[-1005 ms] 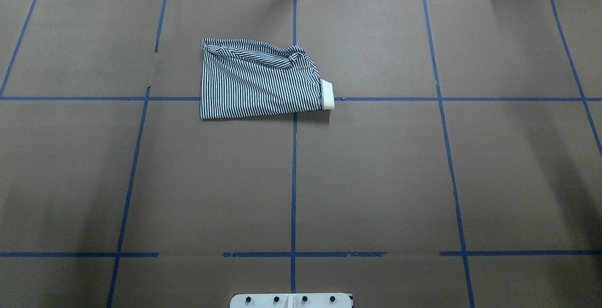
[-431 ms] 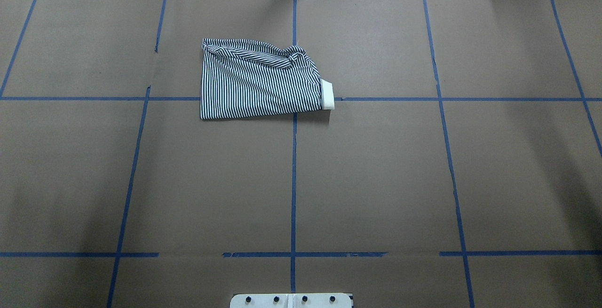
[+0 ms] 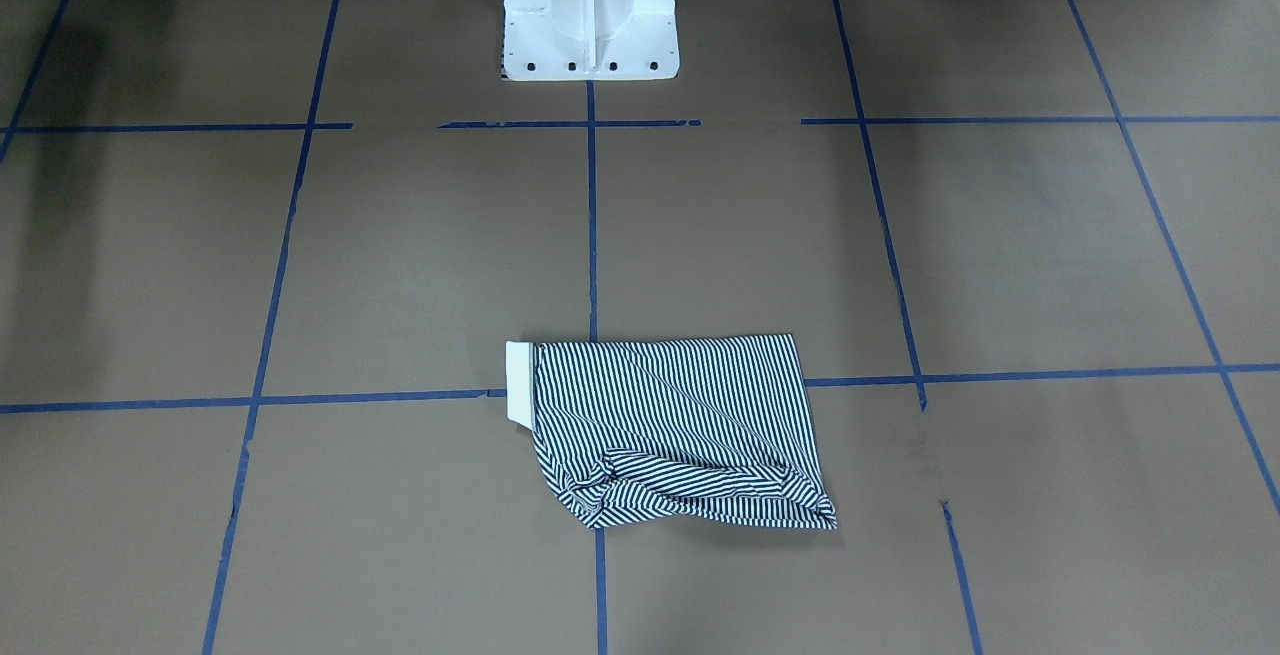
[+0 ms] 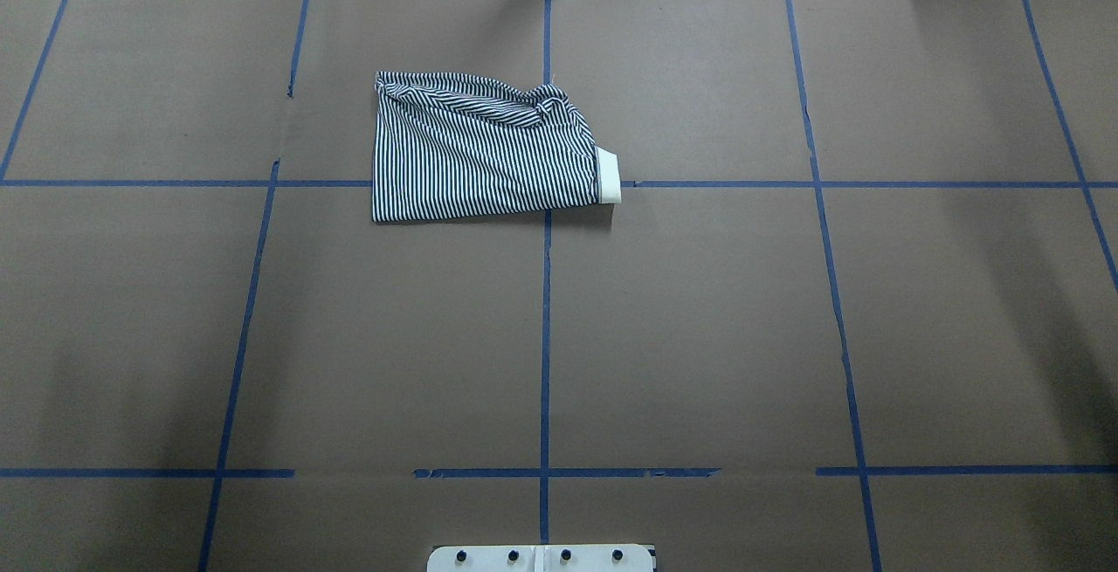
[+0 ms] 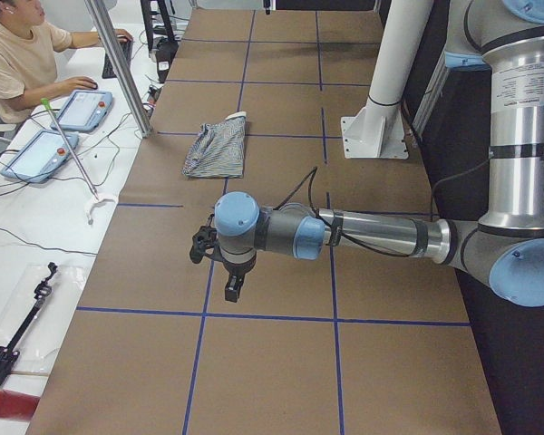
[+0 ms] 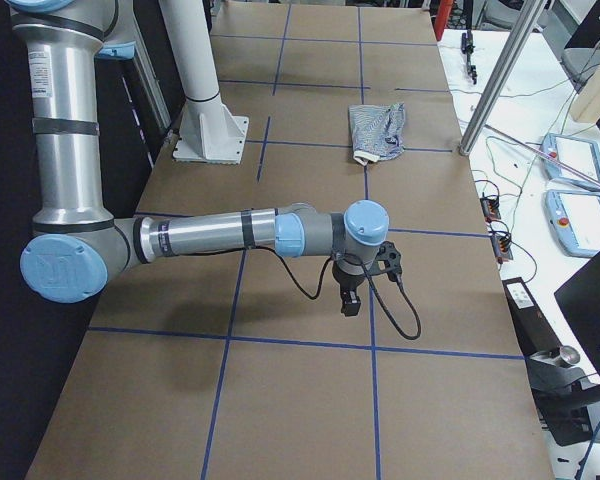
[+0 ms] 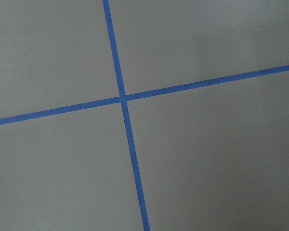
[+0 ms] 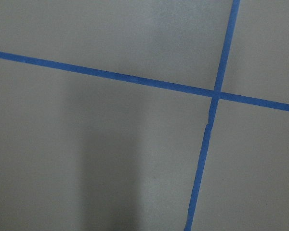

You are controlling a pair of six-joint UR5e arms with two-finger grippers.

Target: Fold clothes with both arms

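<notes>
On table (image 4: 699, 336), folded striped shirt (image 4: 480, 153)

The left arm (image 5: 372, 236) stretches high over the table (image 5: 281, 362), pincer (image 5: 232, 292) pointing down, well apart from the shirt (image 5: 216, 148).

Soft striped cloth shirt (image 4: 480, 153); matt brown paper table cover (image 4: 699, 336); blue tape lines (image 4: 546, 336).
</notes>
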